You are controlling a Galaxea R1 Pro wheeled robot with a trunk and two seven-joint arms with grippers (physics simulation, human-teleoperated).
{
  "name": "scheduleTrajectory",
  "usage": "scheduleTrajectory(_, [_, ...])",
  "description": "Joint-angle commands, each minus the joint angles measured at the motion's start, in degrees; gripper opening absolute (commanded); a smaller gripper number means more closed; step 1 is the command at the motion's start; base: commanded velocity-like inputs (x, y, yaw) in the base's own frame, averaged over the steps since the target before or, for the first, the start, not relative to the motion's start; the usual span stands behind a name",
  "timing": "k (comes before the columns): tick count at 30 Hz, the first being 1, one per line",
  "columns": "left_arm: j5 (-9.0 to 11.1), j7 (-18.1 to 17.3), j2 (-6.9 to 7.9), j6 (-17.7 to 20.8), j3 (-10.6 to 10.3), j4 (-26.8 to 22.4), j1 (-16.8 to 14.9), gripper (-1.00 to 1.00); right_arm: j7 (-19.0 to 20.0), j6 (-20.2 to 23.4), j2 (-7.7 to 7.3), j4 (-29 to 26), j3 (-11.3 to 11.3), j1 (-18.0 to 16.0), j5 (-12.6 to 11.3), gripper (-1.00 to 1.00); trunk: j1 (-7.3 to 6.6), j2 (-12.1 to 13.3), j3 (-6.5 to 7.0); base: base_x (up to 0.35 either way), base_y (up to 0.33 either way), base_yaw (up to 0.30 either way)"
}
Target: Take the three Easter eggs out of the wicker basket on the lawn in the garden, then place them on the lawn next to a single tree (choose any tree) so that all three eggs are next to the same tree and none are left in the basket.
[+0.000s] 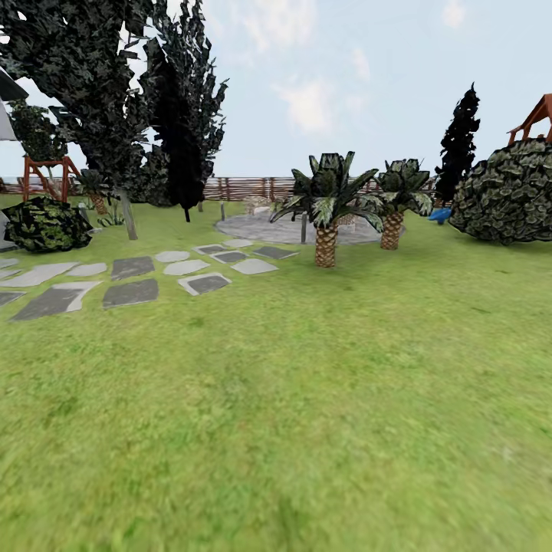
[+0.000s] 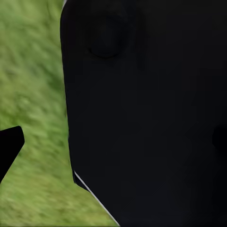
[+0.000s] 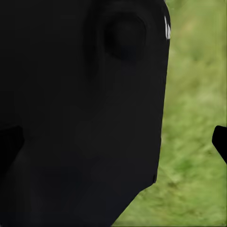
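— While the lawn (image 1: 291,414) fills the near ground, where are the eggs?
— Can't tell; I see stepping stones (image 1: 130,280) far left, two palms (image 1: 326,207) beyond, a fence (image 1: 245,186) behind.
— And each tool?
— Dark robot bodywork (image 2: 146,113) blocks both wrist views; can't tell.

No readable text in any view.

The lawn (image 1: 307,414), the grey stepping stones (image 1: 130,291), the palms (image 1: 326,203), the brown slatted fence (image 1: 245,186) and the round bush (image 1: 510,192) carry no lettering, label, number or sign. The dark body close to each wrist camera is plain black, with no brand mark or print that can be made out.
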Motion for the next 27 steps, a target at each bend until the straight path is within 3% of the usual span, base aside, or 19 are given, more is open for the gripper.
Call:
scheduleTrajectory(1, [0.0,0.0,0.0,0.0,0.0,0.0,0.0,1.0,0.0,0.0,0.0,0.0,0.0,0.0,0.0,1.0,0.0,0.0,-0.03,0.0,0.0,0.0])
scheduleTrajectory(18, [-0.1,-0.1,0.44,0.1,-0.2,-0.3,-0.4,1.0,0.0,-0.3,-0.01,0.0,-0.3,-0.2,-0.2,1.0,0.0,0.0,-0.04,0.003,0.002,0.002])
scheduleTrajectory(27, [-0.1,-0.1,0.79,0.0,-0.3,-0.6,-0.6,1.0,-0.9,-0.2,0.74,-0.1,-0.4,-0.2,-0.2,1.0,0.0,0.0,-0.48,0.184,0.154,0.175])
